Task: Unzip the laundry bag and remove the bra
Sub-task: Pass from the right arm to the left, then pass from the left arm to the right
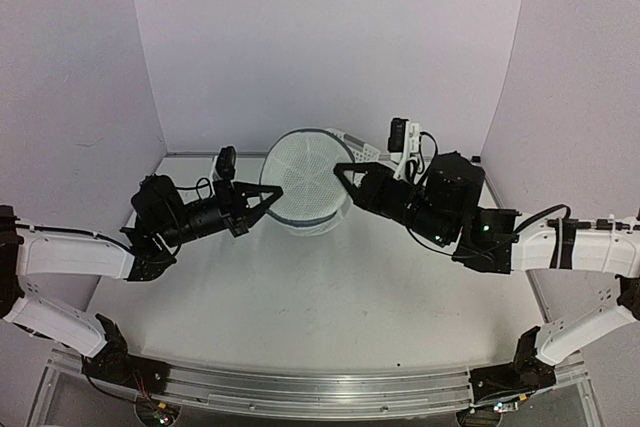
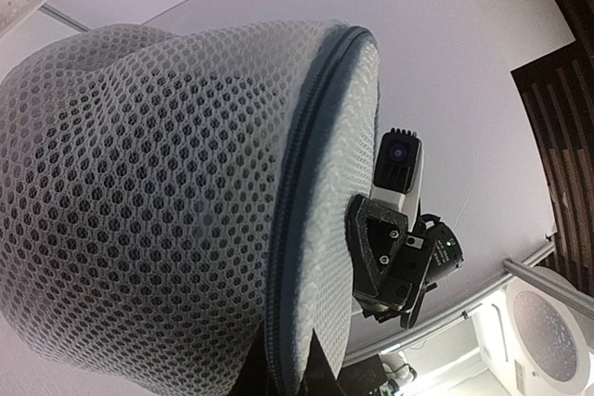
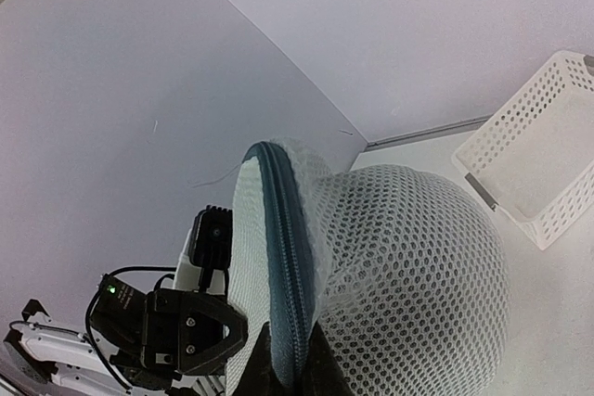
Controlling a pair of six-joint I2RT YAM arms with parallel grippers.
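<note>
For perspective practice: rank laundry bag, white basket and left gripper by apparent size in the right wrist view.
Largest: laundry bag. Then white basket and left gripper, about alike; the basket is cropped, so unranked.

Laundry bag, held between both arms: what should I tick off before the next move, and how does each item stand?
1. Left gripper shut on the laundry bag at its dark rim: ok.
2. Right gripper shut on the opposite side of the rim: ok.
3. Zipper opened: not ok, it is closed along the visible stretch.
4. Zipper pull located: cannot tell, none shows in any view.
5. Bra seen inside: cannot tell, only darkness shows behind the mesh.
6. Basket apart from the bag: ok.
</note>
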